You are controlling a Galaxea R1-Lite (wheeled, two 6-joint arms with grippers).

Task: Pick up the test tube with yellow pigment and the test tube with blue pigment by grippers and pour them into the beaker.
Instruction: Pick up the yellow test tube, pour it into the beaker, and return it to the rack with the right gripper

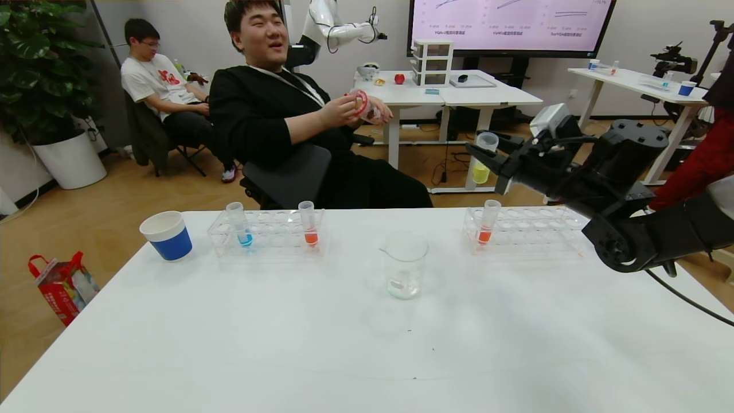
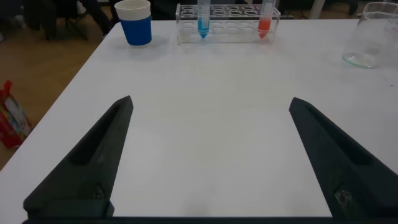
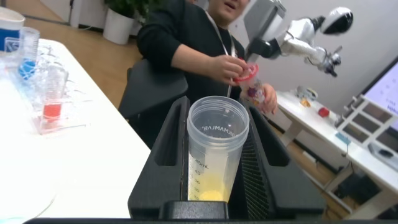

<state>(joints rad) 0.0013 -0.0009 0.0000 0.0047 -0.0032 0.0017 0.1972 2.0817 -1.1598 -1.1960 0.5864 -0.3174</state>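
Yellow-pigment test tube (image 1: 483, 156) is up in the air, clamped upright between the fingers of the right gripper (image 1: 487, 158), lifted clear above the right-hand rack (image 1: 524, 229). Below it and off toward the robot's left sits the beaker (image 1: 405, 265), nothing coloured in it yet. Blue-pigment test tube (image 1: 239, 223) waits in the far left rack (image 1: 268, 232), untouched, well ahead of the left gripper (image 2: 210, 155), whose jaws hang wide apart with nothing between them. Both pours remain.
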